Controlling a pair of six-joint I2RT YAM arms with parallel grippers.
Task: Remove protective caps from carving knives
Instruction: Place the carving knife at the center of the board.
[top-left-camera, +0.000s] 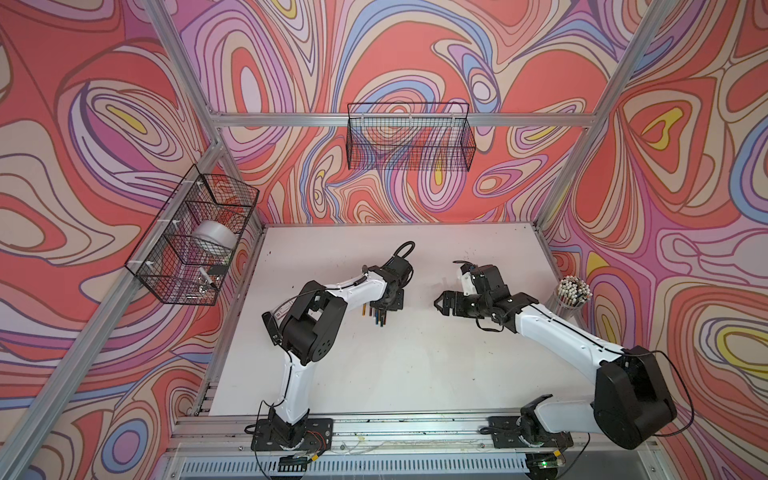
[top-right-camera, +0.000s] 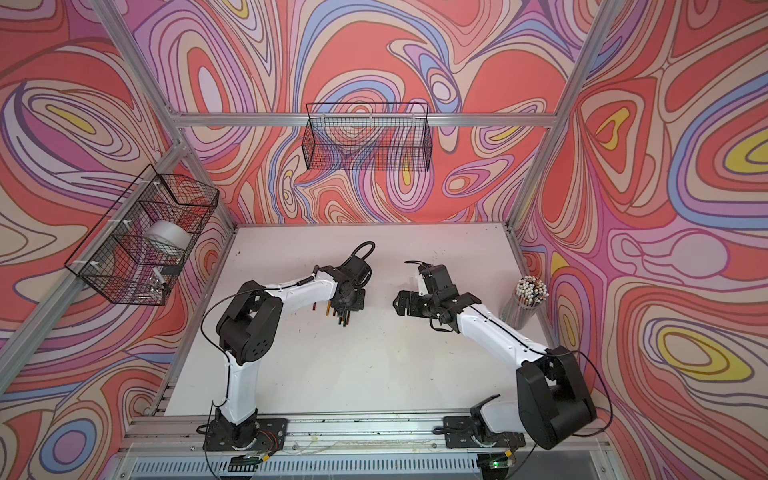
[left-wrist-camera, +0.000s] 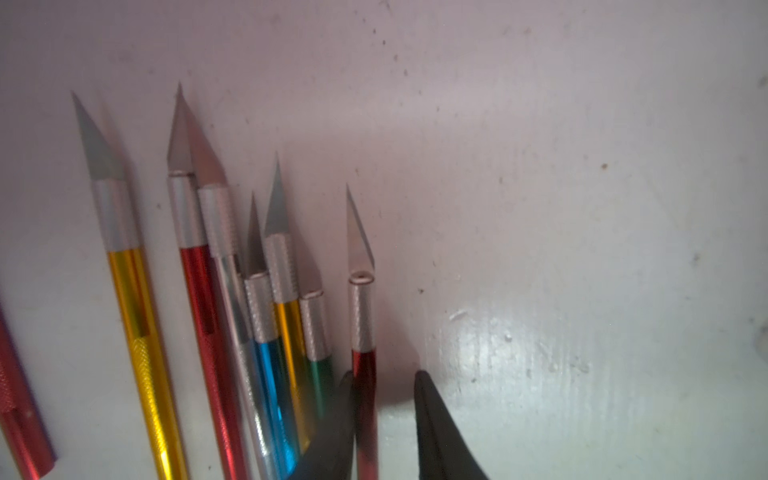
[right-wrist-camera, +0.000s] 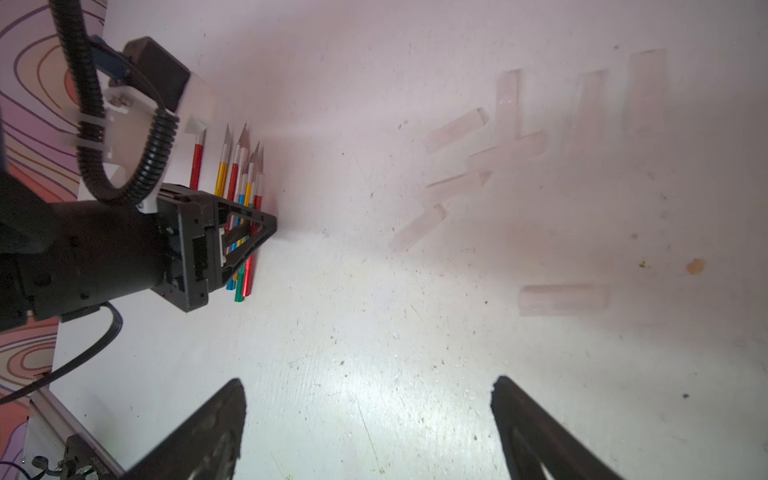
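Note:
Several carving knives (left-wrist-camera: 199, 316) lie side by side on the white table, every silver blade that shows bare; in the top views they show as a small bunch (top-left-camera: 365, 311) under the left wrist. My left gripper (left-wrist-camera: 384, 380) stands slightly open around the red knife (left-wrist-camera: 363, 374) at the edge of the row. This knife rests against one finger (left-wrist-camera: 336, 424), with a gap to the other finger (left-wrist-camera: 440, 432). Several protective caps (right-wrist-camera: 505, 156) lie loose on the table ahead of my right gripper (right-wrist-camera: 370, 388), one cap (right-wrist-camera: 563, 299) apart from the rest. That gripper is wide open and holds nothing.
A clear cup of white-tipped sticks (top-left-camera: 573, 293) stands at the table's right edge. One wire basket (top-left-camera: 409, 141) hangs on the back wall, another wire basket (top-left-camera: 195, 241) with a tape roll on the left frame. The two arms' heads face each other mid-table.

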